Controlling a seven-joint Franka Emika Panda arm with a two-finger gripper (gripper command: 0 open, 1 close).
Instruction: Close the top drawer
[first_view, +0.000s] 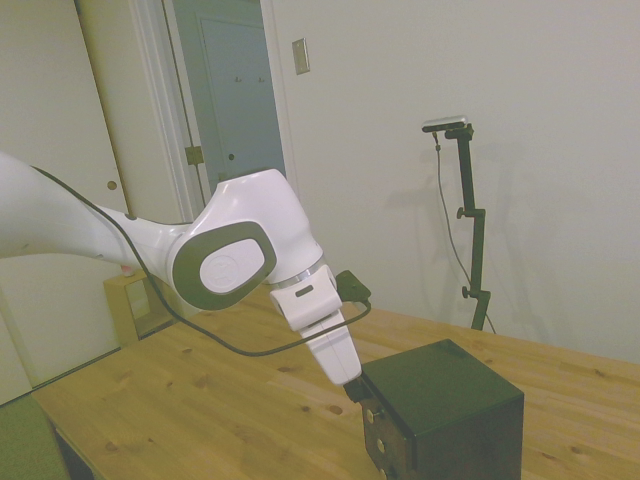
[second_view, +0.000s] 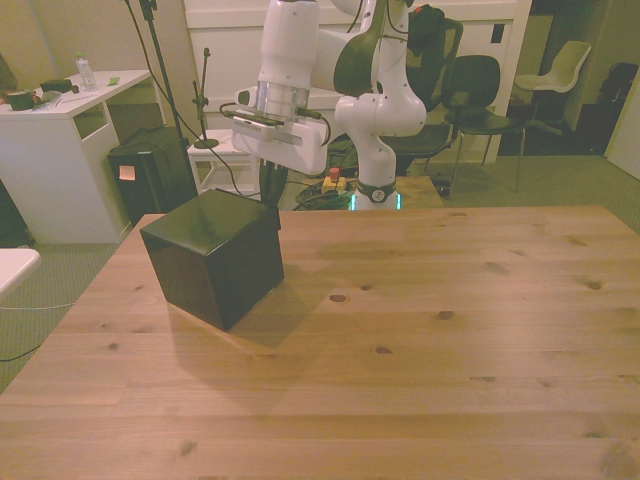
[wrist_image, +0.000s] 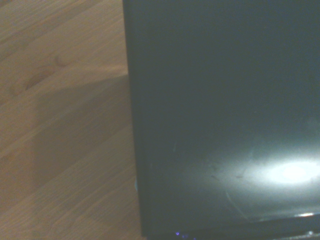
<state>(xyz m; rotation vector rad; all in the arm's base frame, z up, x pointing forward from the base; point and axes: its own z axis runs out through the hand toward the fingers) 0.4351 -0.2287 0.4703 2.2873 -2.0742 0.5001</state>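
Note:
The small black cube cabinet stands on the wooden table, with its drawer side turned toward the arm. Only a narrow strip of the top drawer shows in the side view, with a small silvery knob just below the cabinet's top edge. I cannot tell how far out the drawer stands. My gripper is down against the upper front edge of the cabinet, at the top drawer. In the front view the cabinet hides all drawers. The wrist view shows the cabinet's black top beside bare wood.
A lower knob shows under the top one. The table stretches wide toward the front view's right. Off the table stand a white desk, a black bin and chairs.

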